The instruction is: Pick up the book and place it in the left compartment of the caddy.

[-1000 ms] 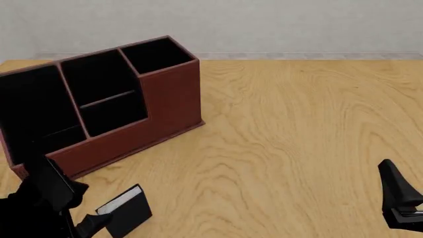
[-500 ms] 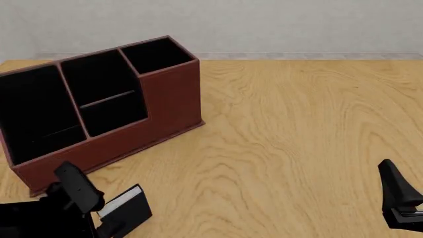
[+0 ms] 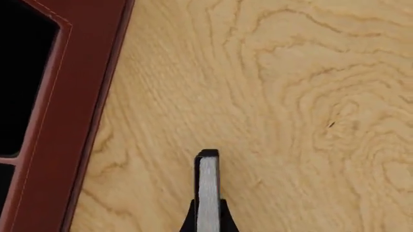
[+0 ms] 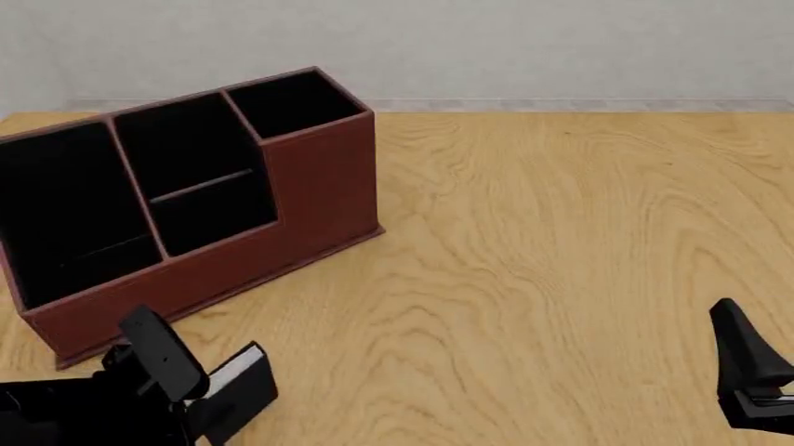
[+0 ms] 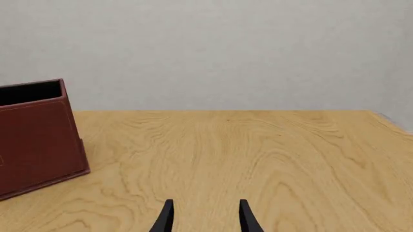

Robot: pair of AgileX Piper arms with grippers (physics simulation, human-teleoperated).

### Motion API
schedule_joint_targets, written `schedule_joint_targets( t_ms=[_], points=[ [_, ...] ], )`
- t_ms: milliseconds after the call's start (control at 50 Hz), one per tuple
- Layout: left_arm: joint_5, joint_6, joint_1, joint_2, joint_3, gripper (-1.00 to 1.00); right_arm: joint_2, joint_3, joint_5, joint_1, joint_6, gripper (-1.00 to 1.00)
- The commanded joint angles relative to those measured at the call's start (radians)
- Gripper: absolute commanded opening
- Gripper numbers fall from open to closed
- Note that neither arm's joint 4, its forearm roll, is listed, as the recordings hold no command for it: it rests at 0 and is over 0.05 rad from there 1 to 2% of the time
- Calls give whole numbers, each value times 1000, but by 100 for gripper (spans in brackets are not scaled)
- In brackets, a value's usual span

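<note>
Now the left end effector [image 3: 208, 220] pinches the book [image 3: 208, 186] tight, to carry it into the caddy [image 4: 310, 200] ahead.

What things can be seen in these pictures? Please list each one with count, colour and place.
book: one, black with white page edges, near left of the table, between the left tool's fingers
caddy: one, reddish-brown with black inside, far left of the table
table: one, light wood, under everything
wall: one, pale grey, behind the table
left tool: one, black, shut on the book
right tool: one, black, open, near right, holding nothing
</note>
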Motion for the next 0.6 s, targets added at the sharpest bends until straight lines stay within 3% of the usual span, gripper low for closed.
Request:
schedule_joint_targets(
  t_ms=[20, 380, 540, 580, 600],
  points=[
    [66, -33, 20, -49, -31, -100, -4, 1, 2, 0, 0, 100],
    [373, -51, 60, -278, -181, -100, -3, 1, 2, 0, 0, 100],
    [482, -122, 137, -326, -271, -100, -4, 1, 2, 0, 0, 100],
    [510, -199, 115, -320, -308, -100, -3, 1, 2, 0, 0, 100],
    [517, -202, 130, -323, -319, -100, -4, 1, 2, 0, 0, 100]
  ],
)
